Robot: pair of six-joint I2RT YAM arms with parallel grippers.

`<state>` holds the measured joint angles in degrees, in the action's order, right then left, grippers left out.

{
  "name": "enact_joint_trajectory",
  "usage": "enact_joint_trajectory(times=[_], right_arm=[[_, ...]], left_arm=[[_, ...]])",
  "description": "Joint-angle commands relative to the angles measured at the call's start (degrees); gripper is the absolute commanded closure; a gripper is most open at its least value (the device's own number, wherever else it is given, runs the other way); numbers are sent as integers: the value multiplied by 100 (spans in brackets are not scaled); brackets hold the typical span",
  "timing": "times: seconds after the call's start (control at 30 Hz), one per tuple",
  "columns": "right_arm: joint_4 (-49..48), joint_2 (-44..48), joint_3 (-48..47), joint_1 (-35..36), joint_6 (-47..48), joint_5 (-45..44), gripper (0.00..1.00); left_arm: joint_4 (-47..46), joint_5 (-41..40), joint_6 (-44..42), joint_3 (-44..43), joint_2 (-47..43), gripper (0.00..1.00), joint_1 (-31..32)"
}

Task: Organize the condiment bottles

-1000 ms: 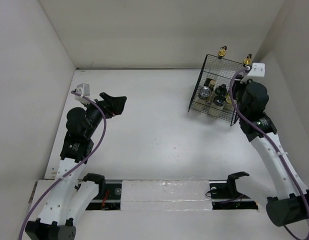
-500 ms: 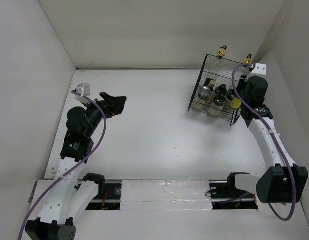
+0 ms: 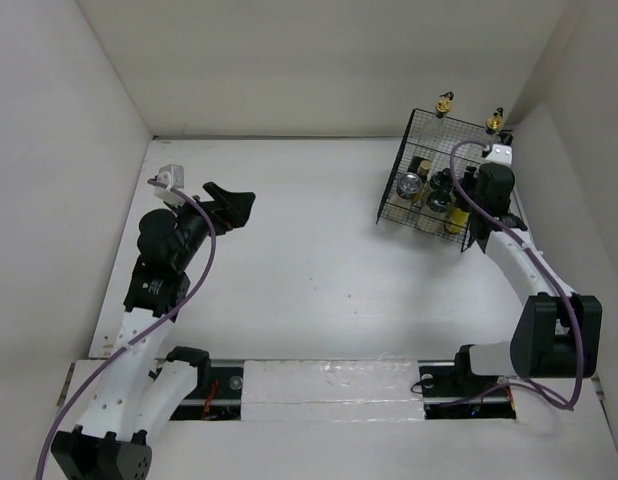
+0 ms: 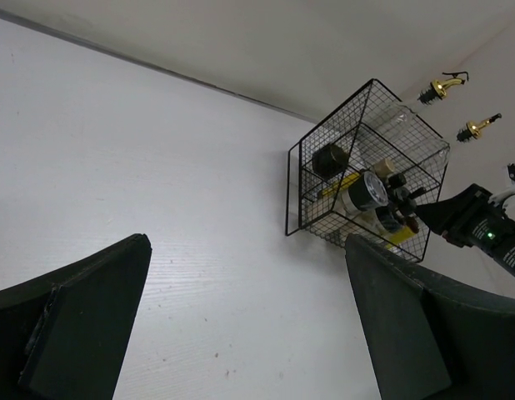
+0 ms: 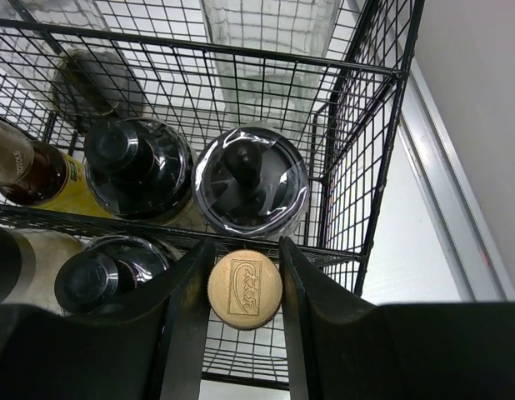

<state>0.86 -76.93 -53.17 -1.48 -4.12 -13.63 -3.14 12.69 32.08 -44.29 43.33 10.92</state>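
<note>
My right gripper (image 5: 245,293) is shut on a tiny yellow bottle by its tan-brown cap (image 5: 245,288), holding it upright in the near right compartment of the black wire basket (image 5: 357,71). Below in the basket stand dark-lidded cream shakers (image 5: 249,179) (image 5: 139,162) (image 5: 95,279), another yellow brown-capped bottle (image 5: 24,171) and a tall clear glass bottle (image 5: 270,50). In the top view the right gripper (image 3: 459,210) hangs at the basket's (image 3: 394,195) right edge. Two gold pourer tops (image 3: 446,102) (image 3: 495,121) rise at the basket's back. My left gripper (image 3: 229,205) (image 4: 247,250) is open and holds nothing, far left.
The basket (image 4: 301,187) stands in the table's back right corner, close to the right wall (image 5: 474,125) and the back wall. White walls enclose the table on three sides. Bare white tabletop (image 3: 299,260) lies between the two arms.
My right arm has moved down, lowering the held yellow bottle into the basket's near right compartment. The left arm has hardly moved.
</note>
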Motion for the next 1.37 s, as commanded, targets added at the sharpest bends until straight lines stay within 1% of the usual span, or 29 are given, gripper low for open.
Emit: enact_joint_trajectory(times=[0.0, 0.07, 0.1, 0.2, 0.23, 0.3, 0.33, 0.4, 0.47, 0.53, 0.57, 0.7, 0.73, 0.8, 0.83, 0.93, 0.97, 1.03, 1.13, 1.33], right_arm=[[-631, 55, -1, 16, -124, -69, 77], [-631, 55, 61, 16, -124, -70, 68], [-631, 55, 113, 16, -124, -70, 59], [-631, 185, 174, 16, -124, -131, 45], [-631, 274, 175, 16, -124, -131, 35], [-553, 615, 97, 16, -124, -131, 26], [-500, 757, 96, 16, -124, -131, 17], [-421, 1073, -53, 68, -124, -70, 8], [-324, 1582, -159, 68, -124, -8, 1], [-271, 1934, -299, 208, -71, 333, 1], [-271, 2284, -300, 270, -19, 465, 1], [-271, 3077, -501, 498, 210, 1650, 1], [-271, 3209, -502, 577, 279, 2227, 1], [-271, 3561, -703, 648, 280, 2740, 1], [-271, 3666, -704, 649, 341, 3308, 1], [-499, 4062, -836, 789, 342, 4050, 1], [-569, 4167, -836, 789, 289, 4505, 1], [-780, 4491, -836, 789, 141, 4746, 1], [-833, 4713, -635, 789, -62, 4694, 1], [-693, 4660, -361, 789, -115, 4808, 1]], left_arm=[[-205, 23, 53, -255, -35, 1, 24], [-205, 23, 53, -255, 78, 1, 24], [-153, 23, 53, -255, 79, 1, 24], [-152, 23, 53, -255, 140, 1, 24], [-100, 23, 53, -307, 140, 1, 24], [-39, 23, 53, -378, 228, 1, 24], [-38, 23, 53, -378, 228, 1, 24], [-38, 23, 53, -378, 228, 1, 24], [-38, 102, 53, -378, 281, 1, 24], [-91, 173, 53, -378, 229, 1, -46], [-143, 173, 53, -378, 228, 1, -46], [-213, 409, 53, -431, 167, 1, -99], [-275, 410, 53, -431, 19, 1, -151], [-389, 410, 53, -370, -122, 1, -151], [-450, 462, 53, -370, -193, 1, -151], [-565, 568, 53, -317, -456, 1, -151], [-565, 568, 53, -317, -570, 1, -151], [-565, 620, 53, -317, -658, 1, -151], [-679, 621, 167, -265, -791, 1, -151], [-820, 832, 220, -185, -870, 1, -151]])
